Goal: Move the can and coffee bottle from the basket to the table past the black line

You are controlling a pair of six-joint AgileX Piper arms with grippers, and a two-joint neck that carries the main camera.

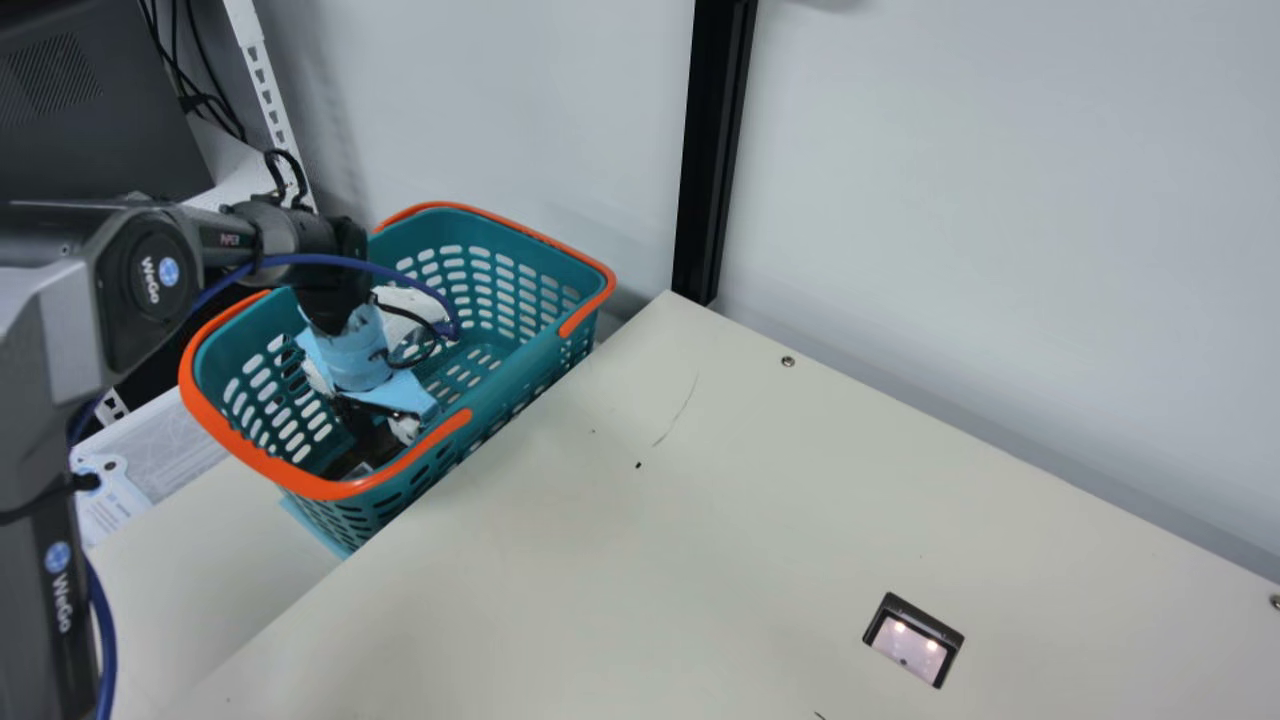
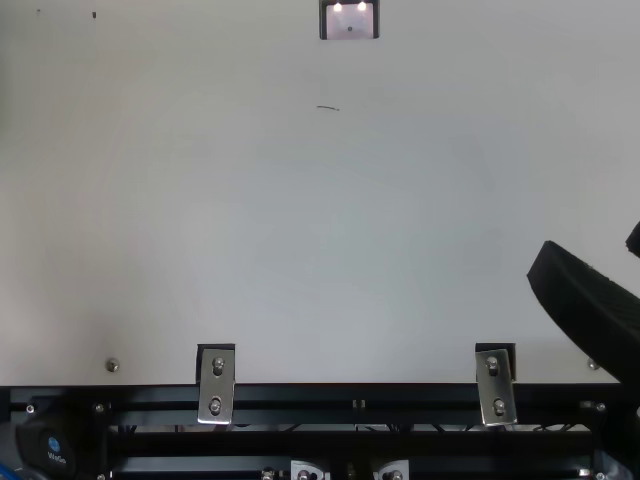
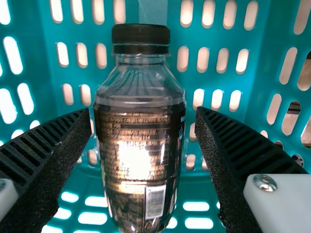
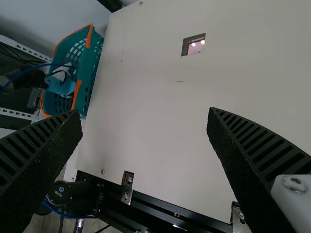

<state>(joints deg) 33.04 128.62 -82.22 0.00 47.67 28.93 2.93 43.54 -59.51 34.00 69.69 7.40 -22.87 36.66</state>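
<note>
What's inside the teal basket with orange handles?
A black-capped coffee bottle, between the open fingers of the left gripper. The bottle and left arm cover parts of the basket; what's there I can't tell.

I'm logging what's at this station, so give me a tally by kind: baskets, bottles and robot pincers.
Baskets: 1, the teal basket with orange handles
Bottles: 1, the dark-capped bottle inside it
Pincers: 2, the left pincer and the right pincer
Total: 4
</note>
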